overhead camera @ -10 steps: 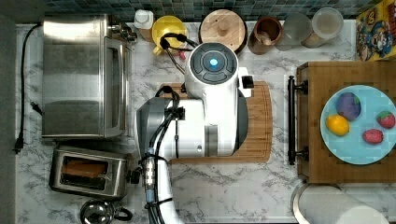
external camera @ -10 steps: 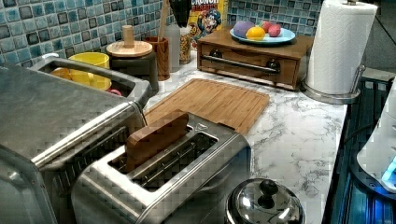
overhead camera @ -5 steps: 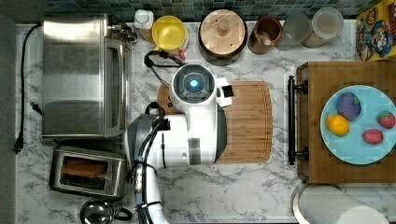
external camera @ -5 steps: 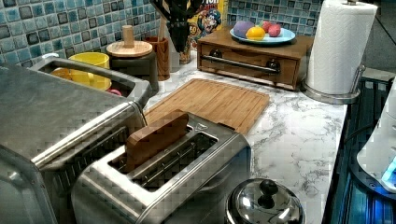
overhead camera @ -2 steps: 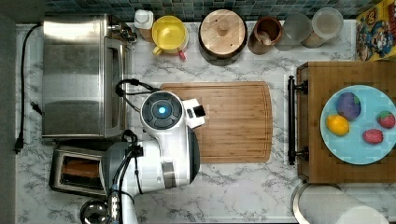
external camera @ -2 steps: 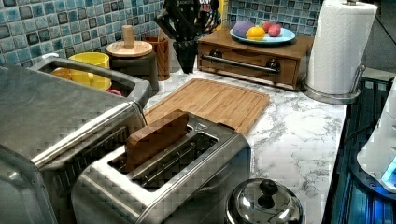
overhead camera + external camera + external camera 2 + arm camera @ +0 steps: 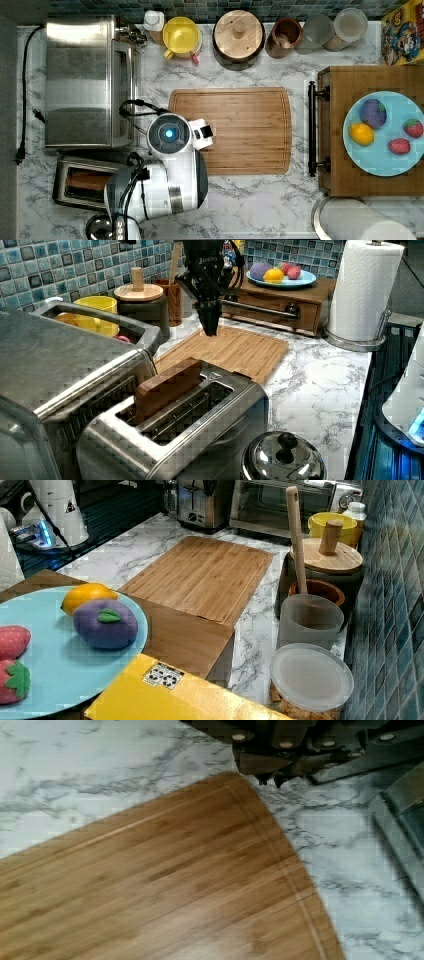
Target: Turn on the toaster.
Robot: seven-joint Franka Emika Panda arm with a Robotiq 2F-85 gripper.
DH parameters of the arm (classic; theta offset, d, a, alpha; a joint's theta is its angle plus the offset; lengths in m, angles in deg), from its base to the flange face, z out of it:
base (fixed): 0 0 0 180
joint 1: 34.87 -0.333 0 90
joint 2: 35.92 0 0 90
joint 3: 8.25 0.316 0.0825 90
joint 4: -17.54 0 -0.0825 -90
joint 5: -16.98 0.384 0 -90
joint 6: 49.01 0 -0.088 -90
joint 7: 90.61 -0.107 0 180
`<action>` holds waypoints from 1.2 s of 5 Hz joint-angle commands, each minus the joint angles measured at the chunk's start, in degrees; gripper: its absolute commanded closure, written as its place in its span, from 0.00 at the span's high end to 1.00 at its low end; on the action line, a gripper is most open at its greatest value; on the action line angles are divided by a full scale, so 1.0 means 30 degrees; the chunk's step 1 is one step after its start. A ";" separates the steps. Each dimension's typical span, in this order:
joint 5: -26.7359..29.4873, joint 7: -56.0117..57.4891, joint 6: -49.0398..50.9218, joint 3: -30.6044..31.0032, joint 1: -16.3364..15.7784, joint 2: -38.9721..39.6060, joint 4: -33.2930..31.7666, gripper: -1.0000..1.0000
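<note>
Top view. The arm sits over the near-left corner of the cutting board (image 7: 235,130), having travelled from the jars at the back of the bench (image 7: 260,205) toward the top view's lower left across the last two seconds. The toaster (image 7: 82,182) lies at the top view's lower left, just below the toaster oven (image 7: 85,82), with a brown slice in one slot; the arm's body partly overlaps its right end.

Left view. The end effector (image 7: 210,326) hangs above the far edge of the cutting board, fingertips pointing down and drawn together, clenched on nothing. The toaster stands in the foreground, well short of the end effector, the slice riding high in its slot, which suggests the lever is not yet pressed.

Right view. The toaster appears at the far end of the bench beside the toaster oven.

Wrist view. The closed fingertips (image 7: 267,772) hover near the rounded corner of the cutting board, over marble.

Interpretation. The approach is under way; the lever remains to be reached and depressed.
</note>
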 commanded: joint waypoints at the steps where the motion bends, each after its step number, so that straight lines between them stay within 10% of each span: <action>1: 0.1531 0.0859 0.0354 0.1720 -0.1616 -0.4570 -0.3172 0.00; 6: 0.3581 0.3797 -0.1495 0.2437 -0.2614 -0.5186 -0.6148 0.00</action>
